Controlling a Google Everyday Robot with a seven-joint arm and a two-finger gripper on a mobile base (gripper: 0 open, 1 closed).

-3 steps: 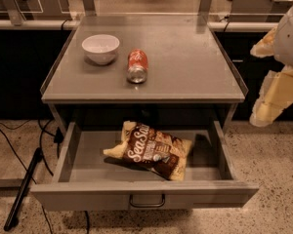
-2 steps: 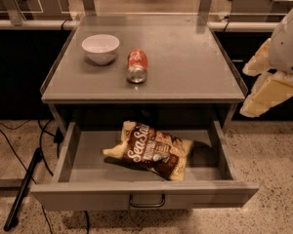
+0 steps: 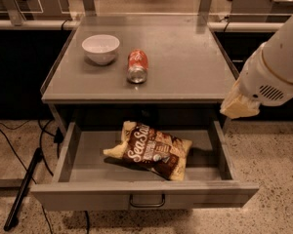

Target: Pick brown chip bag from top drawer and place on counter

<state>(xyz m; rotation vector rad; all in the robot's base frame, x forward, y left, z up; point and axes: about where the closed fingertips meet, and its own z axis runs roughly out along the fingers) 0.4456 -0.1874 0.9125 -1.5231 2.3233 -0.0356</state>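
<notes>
The brown chip bag [image 3: 151, 150] lies flat in the middle of the open top drawer [image 3: 141, 199], with its "Sea Salt" lettering facing up. The grey counter [image 3: 185, 67] spans the cabinet top above the drawer. My gripper [image 3: 238, 106] hangs from the white arm at the right, beside the counter's front right corner and above the drawer's right side. It is well apart from the bag and holds nothing that I can see.
A white bowl [image 3: 101, 48] and a red soda can [image 3: 137, 66] lying on its side sit on the counter's left half. A black pole [image 3: 22, 189] and cables lie on the floor to the left. Clear panels stand behind the counter.
My arm has swung left from the far right edge, bringing the gripper closer to the counter's front right corner and the drawer. The bag, can and bowl have not moved.
</notes>
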